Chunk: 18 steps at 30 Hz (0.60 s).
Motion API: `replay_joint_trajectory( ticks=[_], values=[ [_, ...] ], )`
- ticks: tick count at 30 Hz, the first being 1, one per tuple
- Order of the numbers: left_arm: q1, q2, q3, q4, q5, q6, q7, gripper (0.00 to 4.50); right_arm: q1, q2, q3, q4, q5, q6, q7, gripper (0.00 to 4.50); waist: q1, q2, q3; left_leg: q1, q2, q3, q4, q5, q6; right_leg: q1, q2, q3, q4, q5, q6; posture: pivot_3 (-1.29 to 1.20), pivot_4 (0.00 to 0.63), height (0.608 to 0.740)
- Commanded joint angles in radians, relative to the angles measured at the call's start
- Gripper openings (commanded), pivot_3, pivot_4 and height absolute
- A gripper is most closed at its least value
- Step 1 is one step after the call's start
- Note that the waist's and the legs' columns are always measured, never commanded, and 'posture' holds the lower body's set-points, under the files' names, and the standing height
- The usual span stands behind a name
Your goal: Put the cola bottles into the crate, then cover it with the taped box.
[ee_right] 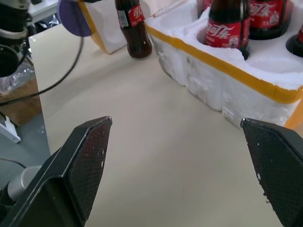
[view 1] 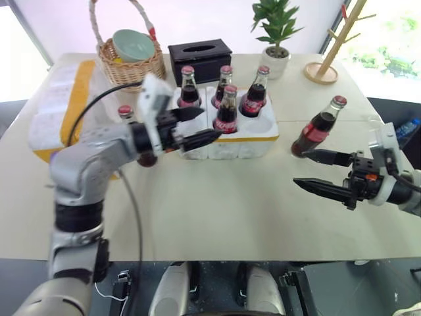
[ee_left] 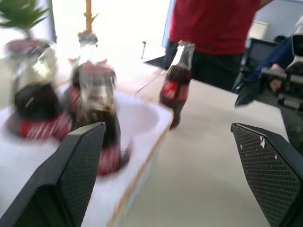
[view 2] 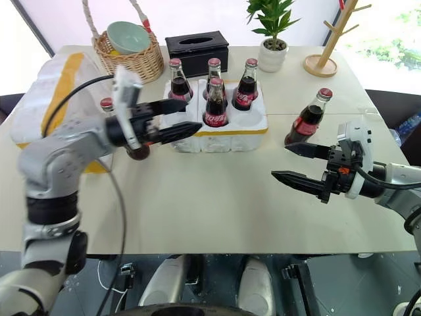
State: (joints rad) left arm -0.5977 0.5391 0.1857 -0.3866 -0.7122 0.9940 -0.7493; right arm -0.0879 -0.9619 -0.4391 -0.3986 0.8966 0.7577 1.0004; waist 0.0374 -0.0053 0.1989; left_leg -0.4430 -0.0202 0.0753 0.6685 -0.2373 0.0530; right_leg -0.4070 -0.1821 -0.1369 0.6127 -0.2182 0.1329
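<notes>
The crate [view 1: 253, 139], a low white foam tray with a yellow band, sits mid-table and holds several cola bottles [view 1: 227, 110]. One cola bottle [view 1: 318, 128] stands on the table to the crate's right. Another [view 1: 125, 113] stands to its left beside the taped box [view 1: 58, 105], partly hidden by my left arm. My left gripper [view 1: 212, 122] is open and empty, level in front of the crate's left wells. My right gripper [view 1: 299, 166] is open and empty, just in front of the right-hand bottle and apart from it.
Along the back stand a wicker basket [view 1: 131, 64] with a bowl, a black tissue box [view 1: 199, 56], a potted plant [view 1: 276, 46] and a wooden rack [view 1: 322, 71]. A person in a red top [ee_left: 213, 23] stands beyond the table's right side.
</notes>
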Motion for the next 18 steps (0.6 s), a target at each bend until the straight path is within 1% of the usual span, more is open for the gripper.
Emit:
replay_joint_trajectory(
  ticks=[1, 3, 5, 7, 9, 11, 14, 18],
  values=[
    [0.174, 0.099, 0.195, -0.15, -0.036, 0.059, 0.07, 4.44, -0.015, -0.004, -0.024, 0.005, -0.01, -0.027, 0.002, 4.5, 0.0, 0.0, 0.0, 0.0, 0.0, 0.0, 0.0, -0.001, 0.001, 0.0, 0.0, 0.0, 0.0, 0.0, 0.0, 0.0, 0.15, 0.736],
    [0.296, 0.139, 0.277, -0.212, -0.016, 0.043, 0.102, 4.44, -0.031, -0.006, -0.018, 0.015, -0.01, -0.024, -0.002, 4.5, 0.0, 0.0, 0.0, 0.001, 0.0, 0.0, 0.0, -0.002, 0.0, 0.0, 0.0, 0.001, -0.001, 0.001, -0.001, 0.0, 0.15, 0.736],
    [0.37, 0.152, 0.318, -0.238, 0.018, 0.017, 0.156, 4.44, -0.048, -0.012, -0.011, 0.028, -0.007, -0.018, 0.001, 4.5, 0.007, 0.0, 0.0, 0.0, 0.0, 0.0, 0.0, -0.002, -0.001, -0.001, 0.0, 0.001, 0.0, 0.001, -0.001, 0.0, 0.15, 0.736],
    [0.401, 0.146, 0.328, -0.237, 0.063, -0.006, 0.225, 4.44, -0.062, -0.019, -0.007, 0.035, -0.001, -0.014, 0.016, 4.5, 0.013, 0.0, 0.0, 0.0, 0.0, -0.001, 0.0, -0.002, -0.001, -0.001, 0.0, 0.0, -0.001, 0.001, -0.002, 0.0, 0.15, 0.736],
    [0.395, 0.123, 0.325, -0.218, 0.088, -0.018, 0.288, 4.44, -0.074, -0.024, -0.007, 0.029, 0.004, -0.017, 0.032, 4.5, 0.016, 0.0, 0.0, 0.0, 0.0, -0.001, 0.0, -0.002, -0.001, -0.002, 0.0, 0.0, -0.001, 0.001, -0.002, 0.0, 0.15, 0.736],
    [0.381, 0.113, 0.293, -0.197, 0.114, -0.043, 0.32, 4.44, -0.088, -0.027, -0.007, 0.022, 0.018, -0.007, 0.04, 4.5, 0.016, 0.0, 0.0, 0.0, 0.0, -0.001, 0.0, -0.002, -0.001, -0.001, 0.0, 0.001, -0.001, 0.001, -0.003, 0.0, 0.15, 0.736],
    [0.352, 0.107, 0.203, -0.143, 0.161, -0.108, 0.319, 4.44, -0.106, -0.03, 0.003, -0.007, 0.039, 0.006, 0.055, 4.5, 0.015, 0.0, 0.0, 0.0, 0.0, 0.0, -0.001, -0.002, -0.002, -0.001, 0.0, 0.0, -0.001, 0.001, -0.002, 0.0, 0.15, 0.736],
    [0.317, 0.095, 0.103, -0.057, 0.227, -0.189, 0.322, 4.44, -0.122, -0.021, 0.013, -0.027, 0.055, 0.018, 0.033, 4.5, 0.012, 0.0, 0.0, 0.0, 0.0, 0.0, -0.001, -0.001, -0.002, -0.002, 0.0, 0.0, -0.001, 0.001, -0.003, 0.0, 0.15, 0.736]
  ],
)
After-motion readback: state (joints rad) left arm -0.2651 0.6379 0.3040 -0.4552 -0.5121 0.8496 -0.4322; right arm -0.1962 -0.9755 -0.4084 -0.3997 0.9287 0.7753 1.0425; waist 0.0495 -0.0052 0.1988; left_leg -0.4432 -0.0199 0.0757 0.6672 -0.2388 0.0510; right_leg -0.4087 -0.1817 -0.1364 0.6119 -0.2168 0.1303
